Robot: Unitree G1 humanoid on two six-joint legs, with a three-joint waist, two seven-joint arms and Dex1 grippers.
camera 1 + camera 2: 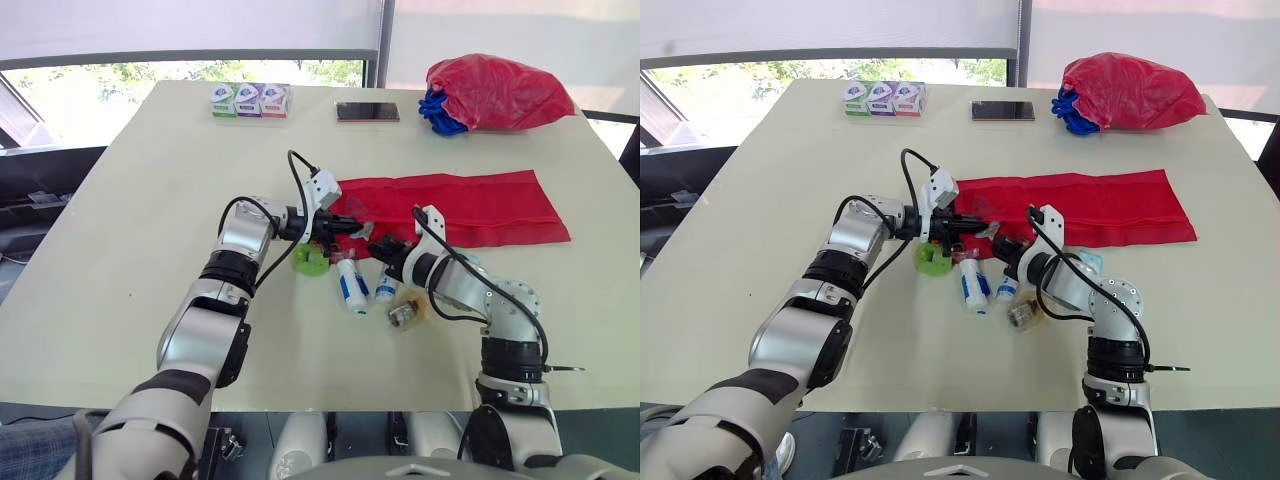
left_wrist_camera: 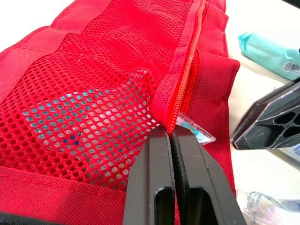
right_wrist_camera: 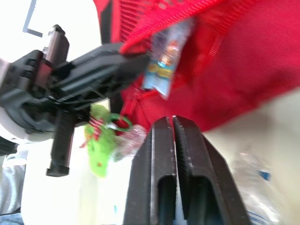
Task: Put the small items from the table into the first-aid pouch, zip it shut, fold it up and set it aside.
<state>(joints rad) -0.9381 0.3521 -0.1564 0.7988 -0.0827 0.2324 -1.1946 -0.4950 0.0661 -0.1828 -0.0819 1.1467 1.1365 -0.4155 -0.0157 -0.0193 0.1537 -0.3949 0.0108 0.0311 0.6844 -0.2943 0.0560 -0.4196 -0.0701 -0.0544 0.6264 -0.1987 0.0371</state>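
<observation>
The red first-aid pouch lies unfolded across the table's middle. My left gripper is shut on the pouch's mesh flap beside the zipper at the pouch's left end, holding it lifted. A small clear packet pokes out of that opening. My right gripper is shut with nothing seen between its fingers, just in front of the opening. A green item, two white bottles, a clear wrapped item and a teal packet lie on the table by the grippers.
At the table's far edge sit a row of tissue packs, a dark phone and a red bag with something blue beside it. Bare tabletop spreads to the left.
</observation>
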